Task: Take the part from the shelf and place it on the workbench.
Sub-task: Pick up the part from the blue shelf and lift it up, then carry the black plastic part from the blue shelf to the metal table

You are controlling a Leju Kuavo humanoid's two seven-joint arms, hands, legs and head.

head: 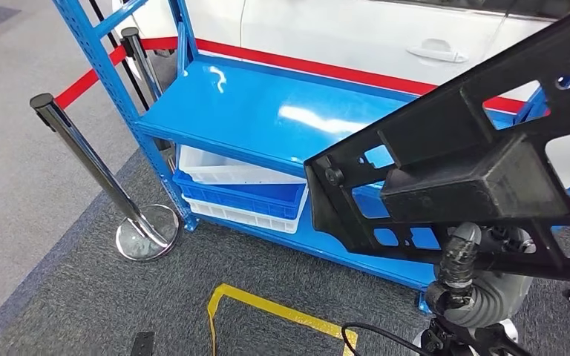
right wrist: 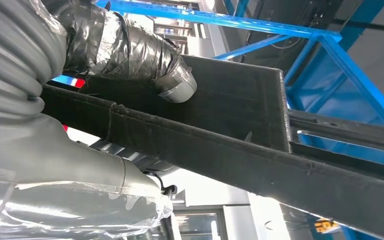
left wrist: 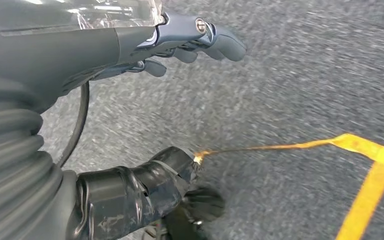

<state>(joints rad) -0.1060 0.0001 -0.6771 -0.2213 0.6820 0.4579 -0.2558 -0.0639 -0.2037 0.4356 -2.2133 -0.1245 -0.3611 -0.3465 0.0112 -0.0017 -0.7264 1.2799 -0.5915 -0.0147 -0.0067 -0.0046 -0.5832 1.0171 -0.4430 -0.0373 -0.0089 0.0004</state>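
Head view: long black plastic frame part (head: 460, 159) gripped in right hand (head: 464, 278), lifted off blue metal shelf (head: 267, 111), long axis slanting up-right; left hand (left wrist: 190, 42) empty, loosely spread, hanging near floor.

Grey carpet (head: 82, 297), yellow floor tape (head: 267, 304).

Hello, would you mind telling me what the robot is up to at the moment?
The robot is holding a large black plastic part in its right hand, lifted clear of the blue shelf in front of it. The thumb is wrapped over the part's edge. Its left hand hangs over the grey carpet, holding nothing. White and blue bins sit on the lower shelf. No workbench is visible, so the placing is not yet done.
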